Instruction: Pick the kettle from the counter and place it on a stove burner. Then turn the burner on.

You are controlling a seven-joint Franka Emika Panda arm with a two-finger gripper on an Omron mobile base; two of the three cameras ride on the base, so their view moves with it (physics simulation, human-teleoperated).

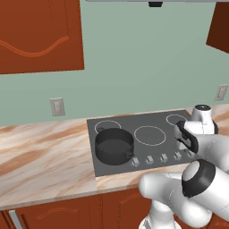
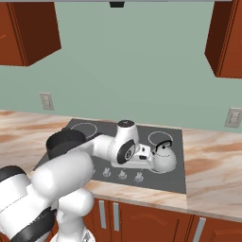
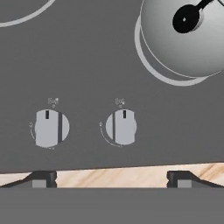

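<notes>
i saw the kettle (image 3: 183, 37) sitting on a burner ring at the stove (image 3: 87, 65)'s front right, a pot (image 1: 114, 146) at its left. my gripper (image 3: 111, 178) hung wide open, empty, above two knobs (image 3: 121, 127).

Marble counter (image 1: 44, 156) with inset stove (image 1: 147, 120), bearing pot (image 1: 114, 146) and kettle (image 2: 163, 158).

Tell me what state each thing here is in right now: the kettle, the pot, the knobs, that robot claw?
kettle: upright on a stove burner ring, released.
pot: upright on a front burner, no lid, looks empty.
knobs and: markers pointing the same way, untouched.
gripper: jaws wide open, holding nothing, hovering over the knobs.
cabinet doors: closed.
</notes>
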